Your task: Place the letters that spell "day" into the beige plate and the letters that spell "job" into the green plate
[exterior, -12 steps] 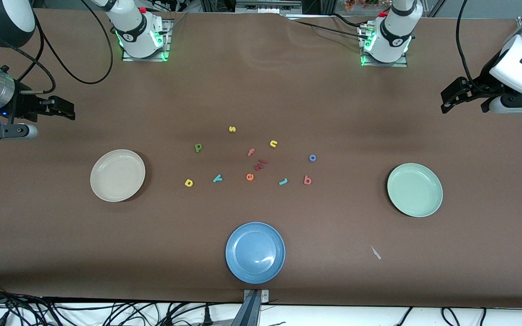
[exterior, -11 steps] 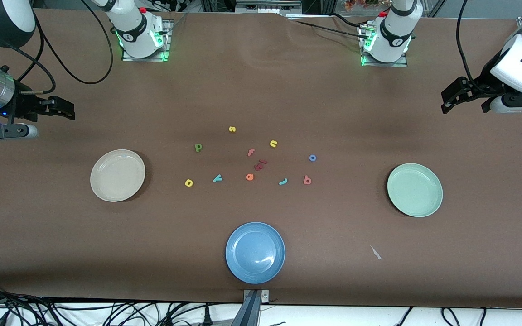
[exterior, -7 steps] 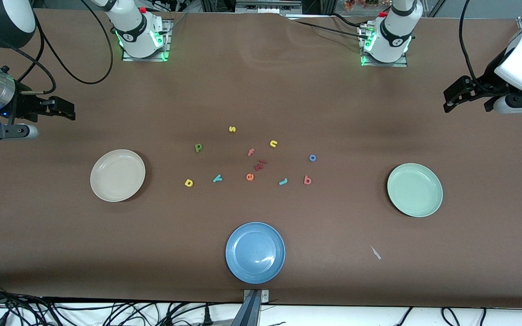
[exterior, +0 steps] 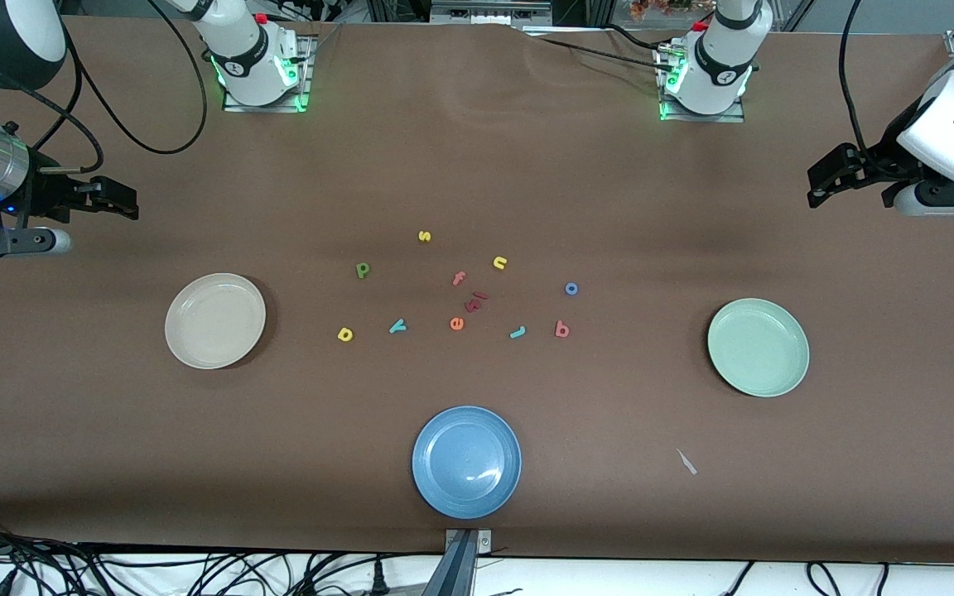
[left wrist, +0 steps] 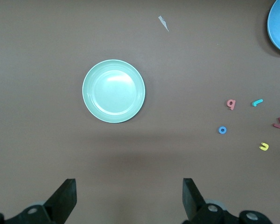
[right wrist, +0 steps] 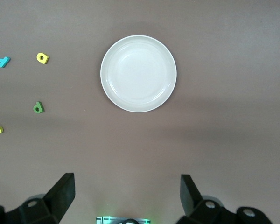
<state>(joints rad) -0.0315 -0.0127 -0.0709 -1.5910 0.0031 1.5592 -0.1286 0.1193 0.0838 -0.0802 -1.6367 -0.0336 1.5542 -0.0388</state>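
We hold both end effectors up with fingers apart and empty: the left end effector (exterior: 826, 184) above the tabletop (exterior: 477, 165) at the green plate's (exterior: 758, 347) one o'clock, the right end effector (exterior: 117, 202) at the beige plate's (exterior: 214, 320) eleven o'clock. The letters d (exterior: 362, 269), a (exterior: 345, 334), y (exterior: 397, 326), j (exterior: 517, 332), o (exterior: 571, 288) and b (exterior: 561, 329) lie on the tabletop between the two plates.

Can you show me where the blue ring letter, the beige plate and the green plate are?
blue ring letter (exterior: 571, 288), front view, on its ring
beige plate (exterior: 214, 320), front view, its bare middle
green plate (left wrist: 113, 91), left wrist view, its bare middle

left pincer (exterior: 825, 178): raised, fingers spread, holding nothing | right pincer (exterior: 117, 201): raised, fingers spread, holding nothing
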